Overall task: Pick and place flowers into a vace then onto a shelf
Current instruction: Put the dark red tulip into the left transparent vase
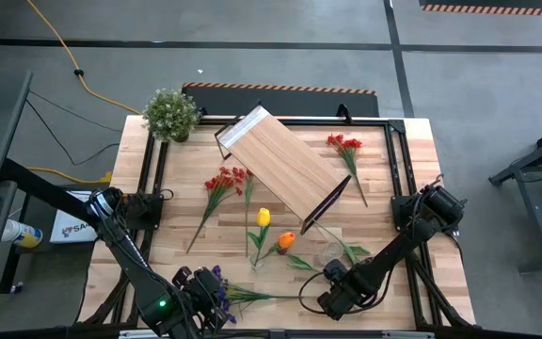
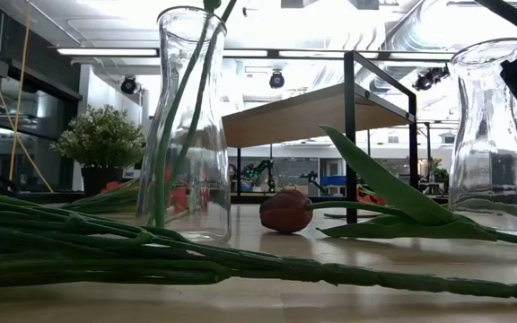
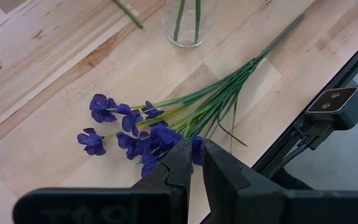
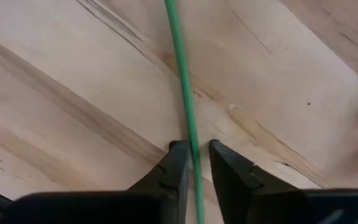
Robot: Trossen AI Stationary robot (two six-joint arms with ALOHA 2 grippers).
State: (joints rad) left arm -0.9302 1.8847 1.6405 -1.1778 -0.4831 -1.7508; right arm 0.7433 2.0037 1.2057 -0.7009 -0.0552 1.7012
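Orange tulip (image 1: 286, 239), lower centre of the high view: you have its green stem (image 4: 184, 93) running lengthwise between the right gripper (image 4: 195, 163) fingers, closed on it; left gripper (image 3: 194, 167) nearly shut, holding nothing.

Overhead camera looks straight down; I get the whole worktop (image 1: 384, 188) plus floor around it, both arms entering from the sides. Low camera sits at worktop height, facing level across toward the room; very close to a glass vase (image 2: 187, 126) and green stems (image 2: 151, 251) filling its foreground. Left wrist camera looks down past its own left hand (image 3: 196, 163), near the wood, onto the purple spray (image 3: 135, 134) and that same vase's base. Right wrist camera peers past the right hand (image 4: 194, 155), almost against the worktop, one green stem (image 4: 182, 81) crossing it. Overhead doesn't cover everything the others see.
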